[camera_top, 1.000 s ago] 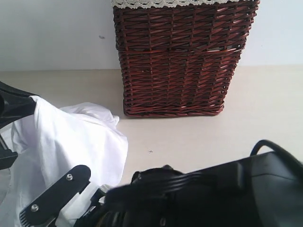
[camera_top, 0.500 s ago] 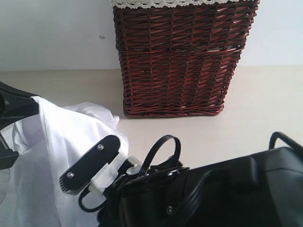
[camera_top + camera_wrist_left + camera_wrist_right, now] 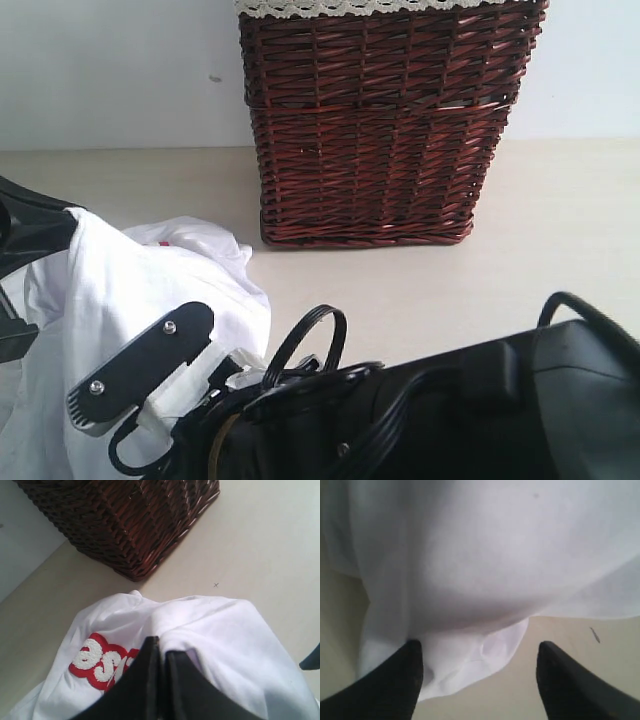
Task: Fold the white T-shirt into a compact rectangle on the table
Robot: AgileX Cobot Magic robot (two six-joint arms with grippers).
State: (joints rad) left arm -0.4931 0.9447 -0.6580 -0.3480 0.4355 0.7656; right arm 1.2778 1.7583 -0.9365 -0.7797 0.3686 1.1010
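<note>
Nearest the camera, the right arm's black housing point(image 3: 470, 420) and looped cables fill the near edge of the table point(image 3: 560, 230). The right gripper point(image 3: 480, 672) reaches over toward the near left corner. Its jaws stand wide apart and clamp nothing; a hem of the white T-shirt point(image 3: 150, 290) lies loosely on the surface between them.

The shirt is bunched in a heap by the table's left edge. One part is lifted where the left gripper point(image 3: 161, 647) pinches it, jaws pressed together on a fold of cloth.

Just past those fingers the fuzzy white lettering point(image 3: 100, 662) edged in red shows on the fabric. Only something like "es" can be read, as folds and the fingers hide the rest.

A small dark speck point(image 3: 318, 321) marks the bare surface beside the heap. Farther back, at the far edge, stands a dark wicker basket point(image 3: 380, 130) with cream lace trim point(image 3: 380, 6), against a pale wall point(image 3: 110, 70).
</note>
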